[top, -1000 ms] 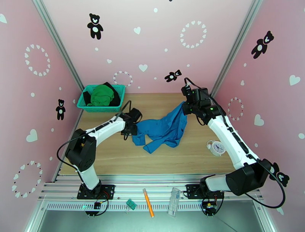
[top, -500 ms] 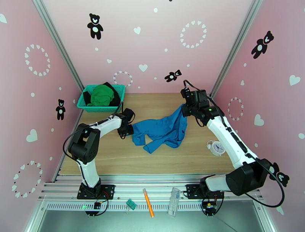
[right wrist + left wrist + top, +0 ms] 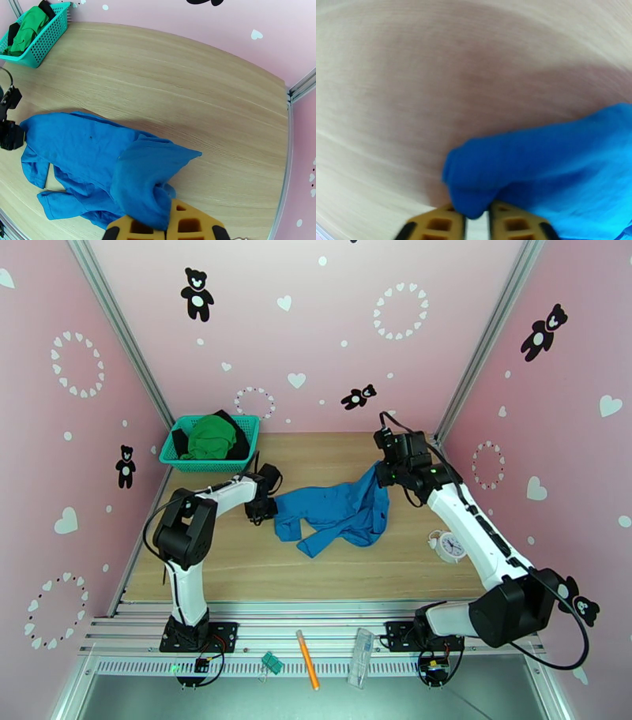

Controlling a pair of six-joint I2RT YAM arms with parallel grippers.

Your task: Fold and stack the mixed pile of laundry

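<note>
The blue shirt (image 3: 340, 512) lies on the wooden table (image 3: 332, 571), stretched sideways between both arms. The left gripper (image 3: 266, 508) pinches its left end, and the right gripper (image 3: 384, 470) pinches its right end, lifted a little.

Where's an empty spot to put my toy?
Bare table: the near strip in front of the blue shirt, and the far strip between teal basket and right gripper. Crowded: the middle, and beside the clock.
</note>
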